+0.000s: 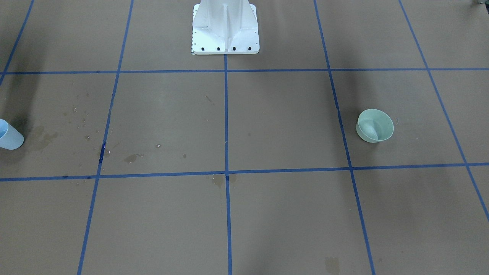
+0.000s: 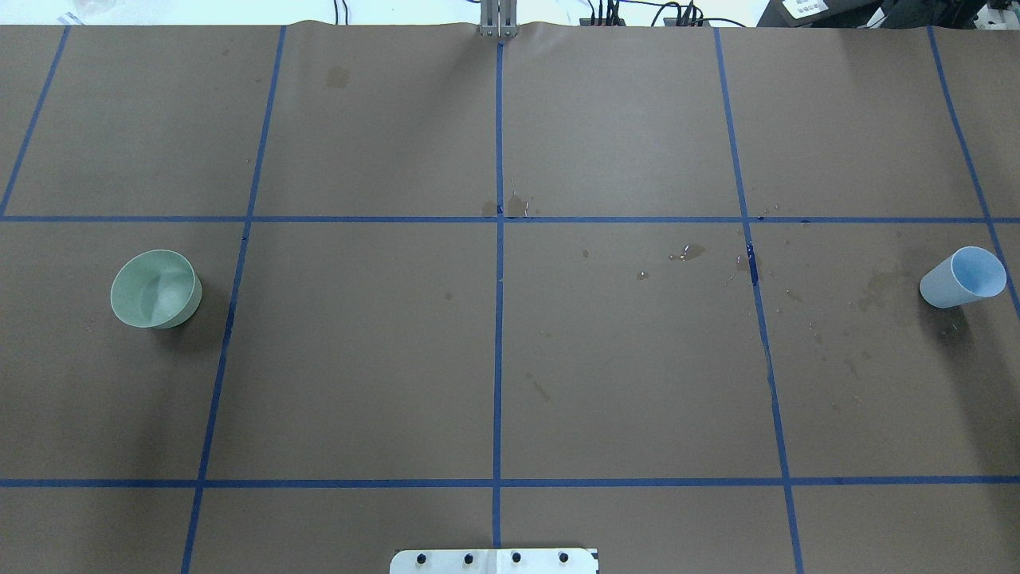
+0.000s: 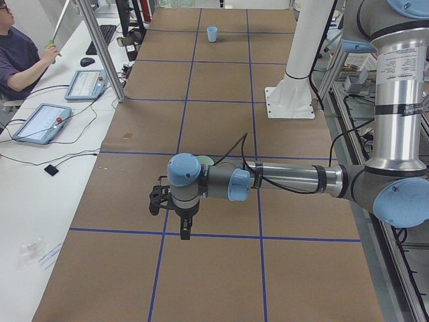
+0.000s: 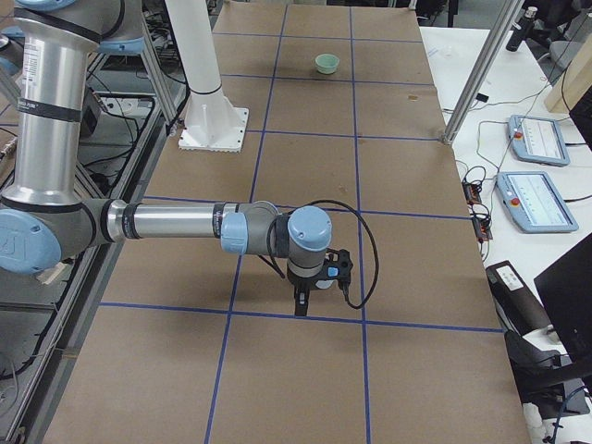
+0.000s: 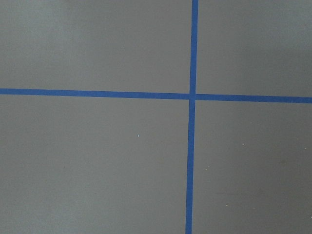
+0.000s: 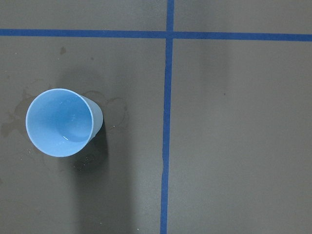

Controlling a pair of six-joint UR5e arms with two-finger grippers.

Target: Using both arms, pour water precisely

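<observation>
A pale blue cup (image 6: 61, 122) stands upright on the brown paper, seen from above in the right wrist view; a faint glint inside it may be the water. It also shows in the overhead view (image 2: 963, 277) at far right. A green bowl (image 2: 155, 288) stands at far left. The near arm in the left side view is my left arm; its gripper (image 3: 183, 227) hangs above the paper near the bowl (image 3: 205, 160). My right gripper (image 4: 301, 301) hangs beside the cup (image 4: 323, 281). I cannot tell whether either gripper is open or shut.
The white ribbed pedestal (image 1: 225, 28) stands at the robot's side of the table. Blue tape lines (image 5: 192, 95) grid the paper. Stains and small droplets (image 2: 687, 253) lie between the centre and the cup. An operator (image 3: 20, 57) sits at a side desk.
</observation>
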